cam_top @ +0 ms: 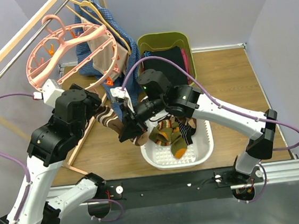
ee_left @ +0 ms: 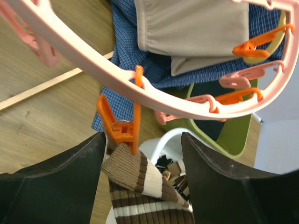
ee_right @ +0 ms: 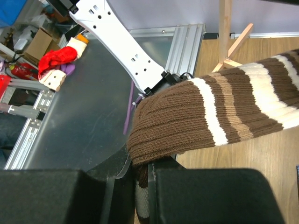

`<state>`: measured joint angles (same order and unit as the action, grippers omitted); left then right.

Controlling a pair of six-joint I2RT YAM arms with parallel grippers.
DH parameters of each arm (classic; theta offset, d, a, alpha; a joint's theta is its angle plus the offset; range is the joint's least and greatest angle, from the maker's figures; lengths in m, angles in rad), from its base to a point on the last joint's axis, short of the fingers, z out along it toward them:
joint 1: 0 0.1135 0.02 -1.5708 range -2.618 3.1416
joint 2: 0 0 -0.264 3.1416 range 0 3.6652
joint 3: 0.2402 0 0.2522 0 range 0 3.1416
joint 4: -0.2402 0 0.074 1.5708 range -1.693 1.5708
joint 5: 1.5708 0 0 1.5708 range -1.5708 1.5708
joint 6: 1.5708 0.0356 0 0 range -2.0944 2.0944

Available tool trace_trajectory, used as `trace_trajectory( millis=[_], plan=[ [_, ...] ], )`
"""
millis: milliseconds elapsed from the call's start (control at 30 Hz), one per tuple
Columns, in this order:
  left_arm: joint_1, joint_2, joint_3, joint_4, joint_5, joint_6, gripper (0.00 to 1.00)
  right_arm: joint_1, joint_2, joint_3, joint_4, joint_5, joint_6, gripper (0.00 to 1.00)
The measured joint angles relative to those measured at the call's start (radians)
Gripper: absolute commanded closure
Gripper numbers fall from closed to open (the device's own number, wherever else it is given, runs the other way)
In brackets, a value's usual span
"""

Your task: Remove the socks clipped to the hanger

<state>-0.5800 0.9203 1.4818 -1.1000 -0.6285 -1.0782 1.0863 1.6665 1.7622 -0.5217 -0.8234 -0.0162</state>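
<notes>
Sock [ee_left: 140, 184] hangs from a clip [ee_left: 122, 127] on the hanger [ee_left: 88, 58] rim.
Right claw [ee_right: 142, 182] clamps its lower end; left claw [ee_left: 140, 154] gapes around its top. Pulling before the clip opens could stretch it or yank the hanger askew.

A salmon-pink ring hanger [cam_top: 78, 40] hangs at the upper left. Below its near rim, a brown striped sock [cam_top: 108, 117] stretches between the two arms, its lower end pinched in the right pincer [cam_top: 129, 131]. More socks [cam_top: 169, 135] lie in a white basket [cam_top: 160, 161] on the table [cam_top: 226, 77].
</notes>
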Motion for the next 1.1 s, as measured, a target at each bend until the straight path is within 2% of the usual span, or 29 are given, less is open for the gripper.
trace_trajectory(
  millis=[233,367,633,667,800,1000,1100],
  plan=[
    [0.000,-0.008,-0.006,-0.002,-0.084,-0.033,0.37,0.000,-0.009,-0.005,0.002,0.005,0.000,0.80],
    [0.000,-0.013,-0.016,-0.002,-0.120,-0.040,0.49,0.000,-0.010,-0.010,0.004,0.005,0.000,0.80],
    [0.000,0.006,-0.018,-0.002,-0.169,-0.056,0.51,0.000,-0.010,-0.032,0.008,0.005,0.002,0.80],
    [0.000,0.010,-0.018,-0.001,-0.174,-0.056,0.60,0.000,-0.010,-0.035,0.009,0.005,0.006,0.80],
    [0.000,0.026,-0.019,0.006,-0.190,-0.053,0.79,0.000,-0.010,-0.042,0.014,0.005,0.025,0.80],
    [0.000,0.034,-0.045,0.045,-0.202,-0.020,0.88,0.000,-0.016,-0.072,0.024,0.012,0.053,0.80],
    [0.000,0.032,-0.054,0.060,-0.204,-0.009,0.90,0.000,-0.023,-0.102,0.024,0.030,0.065,0.80]
  ],
)
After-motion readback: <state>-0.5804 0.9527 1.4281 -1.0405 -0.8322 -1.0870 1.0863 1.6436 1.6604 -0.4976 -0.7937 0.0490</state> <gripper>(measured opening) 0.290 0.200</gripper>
